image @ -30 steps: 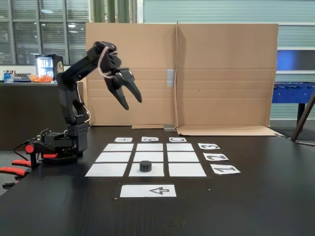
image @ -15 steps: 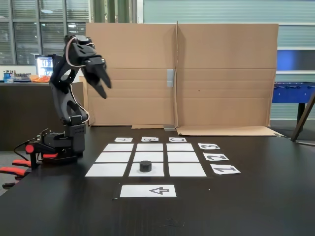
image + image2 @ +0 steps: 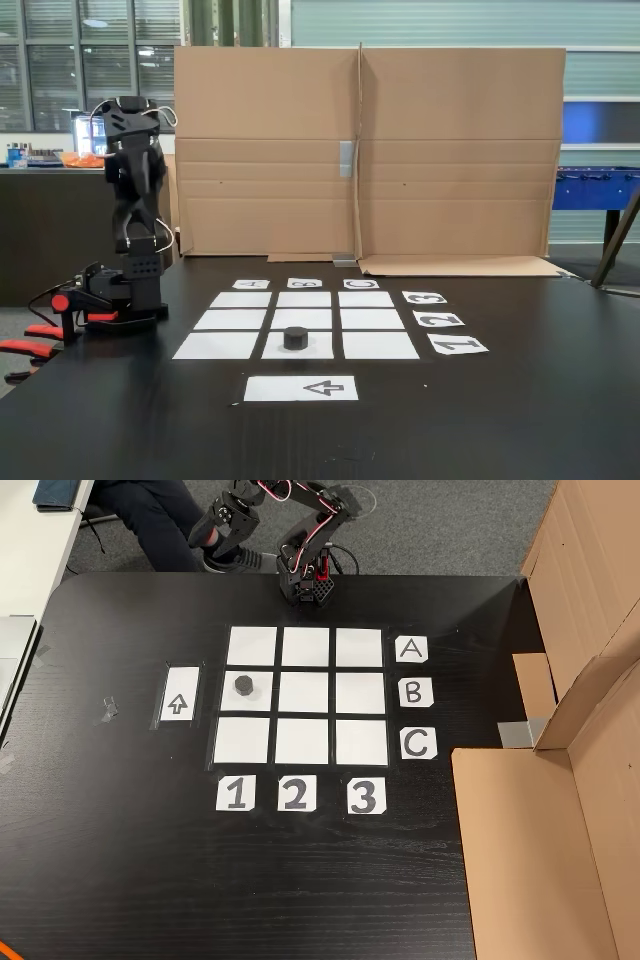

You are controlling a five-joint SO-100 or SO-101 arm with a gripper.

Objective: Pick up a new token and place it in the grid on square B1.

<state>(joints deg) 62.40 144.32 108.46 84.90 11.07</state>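
Small matte black puck token (image 3: 295, 338) (image 3: 243, 685) rests on white paper square B1 (image 3: 262, 694) of the nine-cell grid (image 3: 306, 693), mid-table. Black gripper (image 3: 222, 513), folded beyond the table's edge; fingers part open.

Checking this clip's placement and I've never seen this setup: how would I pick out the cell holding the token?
On the black table lies the grid of nine white rectangles, lettered A, B, C along one side and numbered 1, 2, 3 along another. Square B1 is the middle cell of the edge nearest the arrow sheet. It alone carries the black token.
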